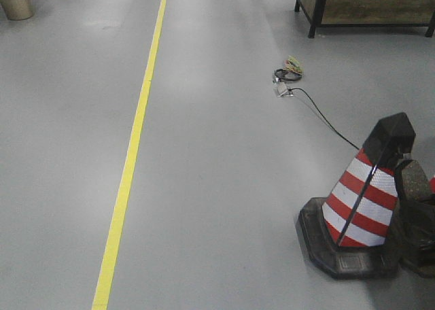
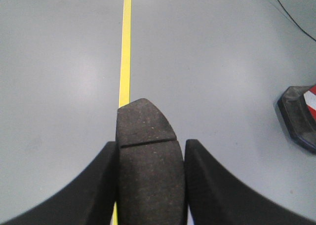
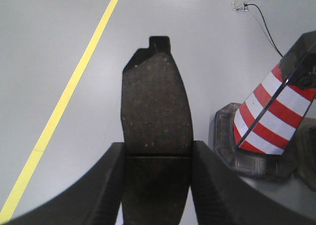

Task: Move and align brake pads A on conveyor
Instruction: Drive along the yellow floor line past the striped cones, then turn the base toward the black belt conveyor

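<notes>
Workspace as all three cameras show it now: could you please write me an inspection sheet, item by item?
Surface: grey floor with a yellow line; conveyor not seen.
Job's things: left brake pad and right brake pad, both held.
Clutter: red-white traffic cone on the floor.
Claws: left claw shut on left brake pad; right claw shut on right brake pad.
Cables: black cable lying across the floor.
Surroundings: wooden cabinet on dark legs, far right.
</notes>
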Controlling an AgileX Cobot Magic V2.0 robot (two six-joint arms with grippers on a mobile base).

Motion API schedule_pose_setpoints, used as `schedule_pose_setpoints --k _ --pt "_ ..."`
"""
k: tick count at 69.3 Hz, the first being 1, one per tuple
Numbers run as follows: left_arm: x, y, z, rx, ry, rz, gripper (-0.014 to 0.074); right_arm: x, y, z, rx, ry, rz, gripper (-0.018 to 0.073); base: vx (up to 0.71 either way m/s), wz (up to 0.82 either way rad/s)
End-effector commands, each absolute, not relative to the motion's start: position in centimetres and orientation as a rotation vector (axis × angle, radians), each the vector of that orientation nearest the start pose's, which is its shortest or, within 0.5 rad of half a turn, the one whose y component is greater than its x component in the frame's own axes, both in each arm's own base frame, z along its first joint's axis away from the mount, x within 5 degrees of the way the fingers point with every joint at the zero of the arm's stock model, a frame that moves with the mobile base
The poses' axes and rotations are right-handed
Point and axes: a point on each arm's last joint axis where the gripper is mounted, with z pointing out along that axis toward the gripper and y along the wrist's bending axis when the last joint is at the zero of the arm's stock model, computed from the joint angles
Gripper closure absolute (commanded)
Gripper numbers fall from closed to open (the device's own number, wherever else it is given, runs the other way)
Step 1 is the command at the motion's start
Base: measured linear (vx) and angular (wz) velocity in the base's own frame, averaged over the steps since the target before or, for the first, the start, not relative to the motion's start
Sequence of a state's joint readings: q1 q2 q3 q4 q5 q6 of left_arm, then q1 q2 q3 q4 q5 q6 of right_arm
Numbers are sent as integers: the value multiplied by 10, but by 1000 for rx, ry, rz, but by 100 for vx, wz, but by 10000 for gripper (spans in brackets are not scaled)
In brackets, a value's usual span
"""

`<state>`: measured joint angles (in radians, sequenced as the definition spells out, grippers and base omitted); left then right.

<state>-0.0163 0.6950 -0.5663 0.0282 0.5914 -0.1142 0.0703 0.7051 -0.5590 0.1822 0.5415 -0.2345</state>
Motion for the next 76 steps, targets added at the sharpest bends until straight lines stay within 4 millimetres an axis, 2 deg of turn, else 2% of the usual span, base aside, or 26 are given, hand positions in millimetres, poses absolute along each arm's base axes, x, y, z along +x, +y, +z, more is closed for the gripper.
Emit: schedule_pose_setpoints --k 1,43,76 --pt "137 -2 308 -80 2086 -53 468 140 18 309 -199 2039 85 476 40 0" --pt "137 -2 308 -80 2086 -53 468 140 18 309 -199 2039 85 476 34 -8" --pt "137 -2 308 -80 2086 -53 468 140 18 309 -199 2038 85 476 20 -12"
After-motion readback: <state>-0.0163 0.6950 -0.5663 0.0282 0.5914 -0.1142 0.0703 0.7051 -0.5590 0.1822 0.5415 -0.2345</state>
